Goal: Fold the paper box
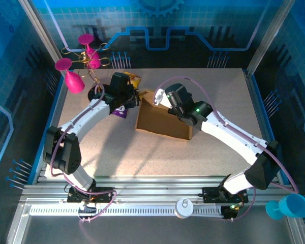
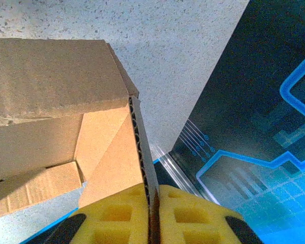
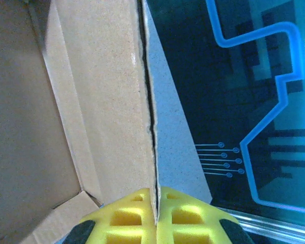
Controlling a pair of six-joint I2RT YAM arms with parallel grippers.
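As it sits now: the box [image 1: 162,122] stands mid-table, part-folded, walls raised and top open, with the table [image 1: 213,152] bare on its near side.
Left gripper [image 1: 136,95]: closed on the box's far-left corner; the wrist view [image 2: 152,195] shows the jaws nipping the fluted edge of an upright wall.
Right gripper [image 1: 160,96]: closed on the far wall's top edge; in its wrist view [image 3: 156,198] the thin board runs straight out from between the jaws.
Weight: light by the look of it, likely to slide on the table unless steadied.
Stiffness: panels look rigid, and should hinge easily at the scored creases.
Fragility: single-wall board, so a hard pinch may dent it and a twist may tear it at the corner.
Surface: matte paper, which should grip well.
Best hold: a wall's top edge, close to a crease, so the panel turns on its score instead of buckling.
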